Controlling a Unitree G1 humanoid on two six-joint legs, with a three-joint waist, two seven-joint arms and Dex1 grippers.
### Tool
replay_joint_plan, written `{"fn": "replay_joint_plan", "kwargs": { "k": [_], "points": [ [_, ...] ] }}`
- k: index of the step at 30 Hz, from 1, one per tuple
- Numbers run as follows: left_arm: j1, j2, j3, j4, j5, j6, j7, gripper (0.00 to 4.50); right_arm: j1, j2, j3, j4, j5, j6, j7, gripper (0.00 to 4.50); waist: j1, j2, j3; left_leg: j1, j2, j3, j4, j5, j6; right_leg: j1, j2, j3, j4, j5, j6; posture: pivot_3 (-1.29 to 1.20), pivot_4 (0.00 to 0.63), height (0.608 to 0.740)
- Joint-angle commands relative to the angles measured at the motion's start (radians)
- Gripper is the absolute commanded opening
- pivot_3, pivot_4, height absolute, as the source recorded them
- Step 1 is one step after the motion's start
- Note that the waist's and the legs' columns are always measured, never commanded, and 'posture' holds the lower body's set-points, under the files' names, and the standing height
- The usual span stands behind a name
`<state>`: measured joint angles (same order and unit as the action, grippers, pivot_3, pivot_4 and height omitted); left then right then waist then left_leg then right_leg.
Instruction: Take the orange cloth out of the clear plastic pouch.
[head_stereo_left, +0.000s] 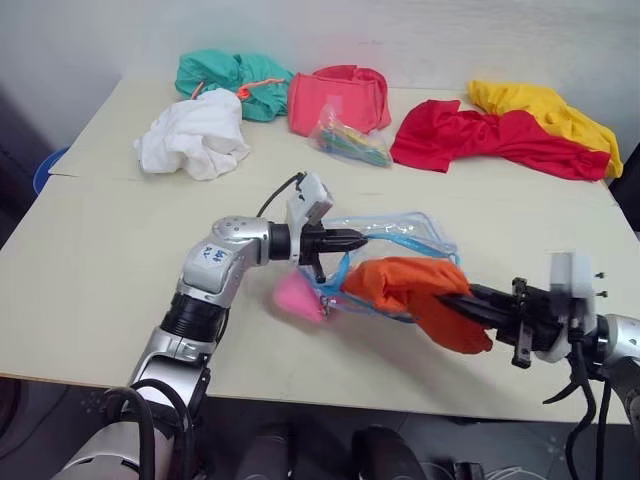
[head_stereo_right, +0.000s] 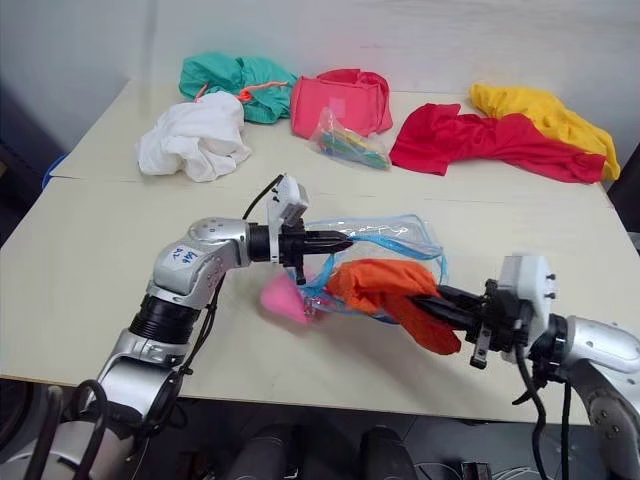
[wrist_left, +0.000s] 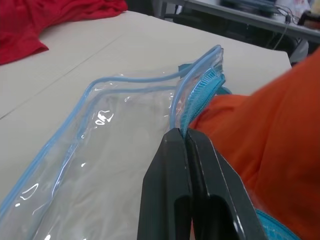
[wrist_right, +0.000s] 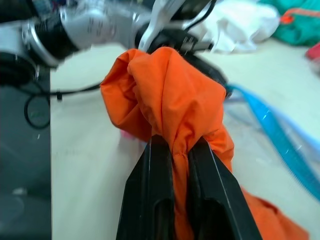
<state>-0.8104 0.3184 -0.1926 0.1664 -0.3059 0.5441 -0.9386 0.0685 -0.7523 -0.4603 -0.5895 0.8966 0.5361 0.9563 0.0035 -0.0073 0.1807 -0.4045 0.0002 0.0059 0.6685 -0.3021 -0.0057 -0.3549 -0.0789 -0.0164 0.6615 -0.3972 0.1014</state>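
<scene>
From the head camera, the left gripper (head_stereo_left: 352, 240) pinches the blue rim of the clear plastic pouch (head_stereo_left: 405, 235) above the desk (head_stereo_left: 90, 250), while the right gripper (head_stereo_left: 455, 300) grips the orange cloth (head_stereo_left: 400, 283), mostly drawn out toward the near right. At the left wrist, fingers (wrist_left: 172, 175) clamp only the thin zipper edge, which could slip. At the right wrist, fingers (wrist_right: 150, 190) squeeze one bunched fold, so a snag at the mouth might drag the pouch along.

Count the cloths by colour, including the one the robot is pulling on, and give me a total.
Orange cloth: 1, gripped by the right gripper
White cloth: 1
Teal cloth: 1
Coral-pink cloth: 1
Red cloth: 1
Yellow cloth: 1
Total: 6
</scene>
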Motion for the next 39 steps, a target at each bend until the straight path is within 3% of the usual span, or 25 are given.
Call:
{"fn": "replay_joint_plan", "kwargs": {
  "k": [1, 4, 8, 10, 14, 18, 21, 26, 29, 32, 35, 39],
  "points": [
    [-0.006, 0.026, -0.009, 0.009, 0.043, -0.081, -0.012, 0.00, 0.002, -0.044, -0.157, -0.002, 0.147, 0.053, -0.049, 0.03, 0.000, 0.000, 0.000, 0.000, 0.000, 0.000, 0.000, 0.000, 0.000, 0.000, 0.000, 0.000, 0.000, 0.000, 0.000, 0.00, 0.150, 0.740],
    [-0.001, 0.053, 0.000, 0.027, 0.057, -0.126, -0.031, 0.00, -0.031, -0.121, -0.297, 0.083, 0.181, 0.080, -0.071, 0.03, -0.001, 0.000, 0.000, 0.000, 0.000, 0.000, 0.000, 0.000, 0.000, 0.000, 0.000, 0.000, 0.000, 0.000, 0.000, 0.00, 0.150, 0.740],
    [0.006, 0.092, 0.003, 0.047, 0.069, -0.202, -0.073, 0.00, -0.052, -0.220, -0.401, 0.203, 0.113, 0.063, -0.033, 0.03, -0.002, 0.000, 0.000, 0.000, 0.001, 0.001, -0.001, 0.000, 0.000, 0.000, 0.000, 0.000, -0.001, 0.000, 0.000, 0.00, 0.150, 0.740],
    [0.005, 0.117, 0.016, 0.057, 0.057, -0.248, -0.122, 0.00, -0.079, -0.299, -0.420, 0.362, -0.053, -0.084, 0.026, 0.03, -0.002, 0.000, 0.000, 0.000, 0.001, 0.001, -0.001, 0.000, 0.000, 0.000, 0.000, 0.001, -0.001, 0.000, 0.000, 0.00, 0.150, 0.740],
    [0.003, 0.162, 0.014, 0.087, 0.068, -0.359, -0.211, 0.00, -0.144, -0.374, -0.330, 0.643, -0.385, -0.537, 0.105, 0.03, -0.005, 0.000, 0.000, 0.001, -0.001, 0.005, -0.001, 0.001, 0.003, -0.001, 0.001, 0.003, -0.001, 0.000, 0.000, 0.00, 0.150, 0.740],
    [-0.002, 0.189, -0.001, 0.125, 0.099, -0.465, -0.261, 0.00, -0.201, -0.360, -0.189, 0.859, -0.610, -0.943, 0.110, 0.03, -0.008, 0.000, 0.000, 0.001, 0.000, 0.006, -0.001, 0.001, 0.003, -0.001, 0.000, 0.003, -0.001, 0.000, 0.000, 0.00, 0.150, 0.740],
    [0.004, 0.185, 0.003, 0.130, 0.098, -0.490, -0.274, 0.00, -0.171, -0.313, -0.079, 0.949, -0.695, -1.069, 0.104, 0.03, -0.008, 0.000, 0.000, 0.001, 0.001, 0.007, -0.001, 0.001, 0.003, -0.001, 0.000, 0.003, -0.001, 0.000, 0.000, 0.00, 0.150, 0.740],
    [0.035, 0.193, -0.013, 0.131, 0.129, -0.585, -0.295, 0.00, -0.074, -0.198, 0.048, 0.995, -0.701, -1.083, 0.123, 0.03, -0.006, 0.000, 0.000, 0.001, 0.001, 0.007, -0.001, 0.001, 0.003, -0.001, 0.000, 0.001, 0.000, 0.000, 0.000, 0.00, 0.150, 0.740],
    [0.048, 0.208, -0.029, 0.159, 0.169, -0.702, -0.320, 0.00, -0.018, -0.168, 0.081, 0.954, -0.673, -1.092, 0.142, 0.99, -0.006, 0.001, 0.000, 0.001, 0.000, 0.007, -0.001, 0.001, 0.003, -0.001, 0.000, 0.000, -0.001, 0.000, 0.000, 0.00, 0.150, 0.740],
    [0.055, 0.199, -0.013, 0.161, 0.147, -0.681, -0.318, 0.00, 0.021, -0.171, 0.070, 0.913, -0.629, -1.062, 0.153, 2.00, -0.007, 0.001, 0.000, 0.001, 0.001, 0.006, 0.000, 0.001, 0.003, -0.001, 0.000, 0.000, -0.001, 0.000, 0.000, 0.00, 0.150, 0.740],
    [0.083, 0.192, 0.029, 0.084, 0.032, -0.531, -0.343, 0.63, 0.089, -0.181, 0.023, 0.812, -0.513, -0.935, 0.189, 3.02, -0.006, 0.001, 0.000, 0.002, 0.002, 0.006, 0.000, 0.001, 0.003, 0.000, 0.000, 0.001, 0.000, 0.000, 0.000, 0.00, 0.150, 0.740],
    [0.146, 0.260, 0.142, -0.067, -0.145, -0.251, -0.327, 1.77, 0.234, -0.197, -0.103, 0.488, -0.210, -0.538, 0.161, 4.32, -0.007, 0.001, 0.000, 0.001, 0.003, 0.004, 0.000, 0.001, 0.003, 0.000, -0.001, 0.003, -0.001, 0.000, 0.000, 0.00, 0.150, 0.740]
  ]
}}
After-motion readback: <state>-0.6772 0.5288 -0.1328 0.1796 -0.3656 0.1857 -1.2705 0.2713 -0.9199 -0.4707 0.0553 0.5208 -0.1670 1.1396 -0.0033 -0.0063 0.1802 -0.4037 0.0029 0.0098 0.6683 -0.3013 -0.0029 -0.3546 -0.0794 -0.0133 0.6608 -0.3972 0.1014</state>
